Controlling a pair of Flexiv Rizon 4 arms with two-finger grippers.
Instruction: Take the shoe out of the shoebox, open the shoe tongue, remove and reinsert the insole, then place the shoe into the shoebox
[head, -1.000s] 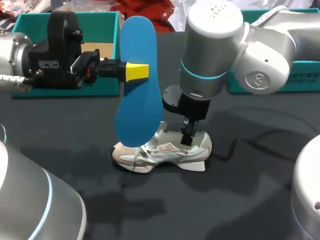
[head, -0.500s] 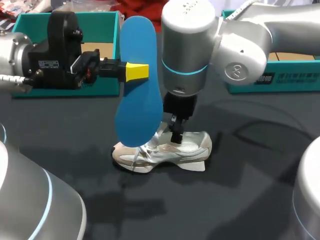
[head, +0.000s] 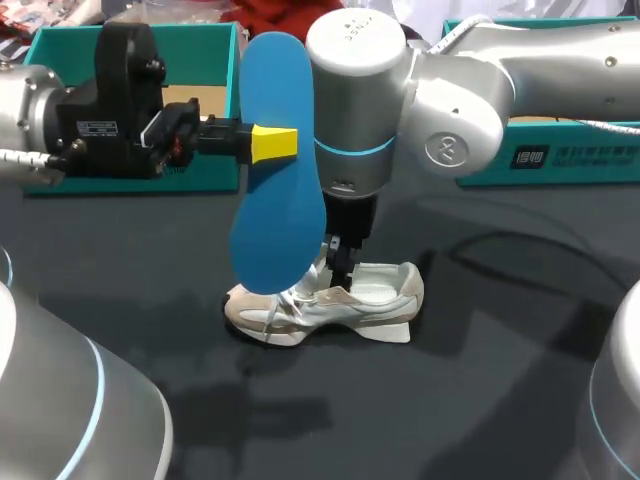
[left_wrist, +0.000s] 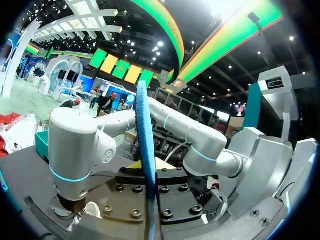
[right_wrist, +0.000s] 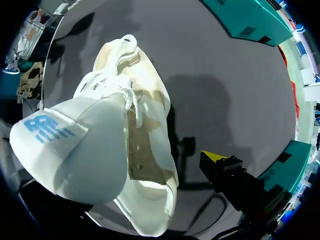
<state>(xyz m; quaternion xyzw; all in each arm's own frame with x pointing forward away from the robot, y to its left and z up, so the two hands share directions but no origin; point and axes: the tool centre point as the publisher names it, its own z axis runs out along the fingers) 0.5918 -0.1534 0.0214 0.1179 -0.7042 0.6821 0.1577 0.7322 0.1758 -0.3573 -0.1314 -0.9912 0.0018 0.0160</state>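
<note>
At the far left we see a teal shoebox (head: 200, 50), open on top. Our left arm (head: 30, 120) covers most of its front, so we cannot make out what lies inside. The left pincer (head: 290, 142) is clenched on the blue insole (head: 275, 220) and holds it upright in the air. Only one yellow fingertip (head: 272, 143) shows, flat on the near face; the other one is hidden behind the insole. The lower end of the insole overlaps the toe of the shoe, and we cannot tell if they touch. In the left wrist view the insole (left_wrist: 145, 165) runs edge-on between the two halves of the pincer, and yellow tips show there on both sides of it.

In the middle, the right pincer (head: 341, 258) hangs from our right arm (head: 470, 90) onto the white shoe (head: 330, 300), which stands on the dark tabletop (head: 500, 380). In the right wrist view the raised tongue (right_wrist: 70, 150) hides one finger. The other fingertip (right_wrist: 215, 156) stands free beside the shoe (right_wrist: 145, 100) and touches nothing, so this pincer is released. At the right, a second teal box (head: 580, 165) lies partly behind the arm.
</note>
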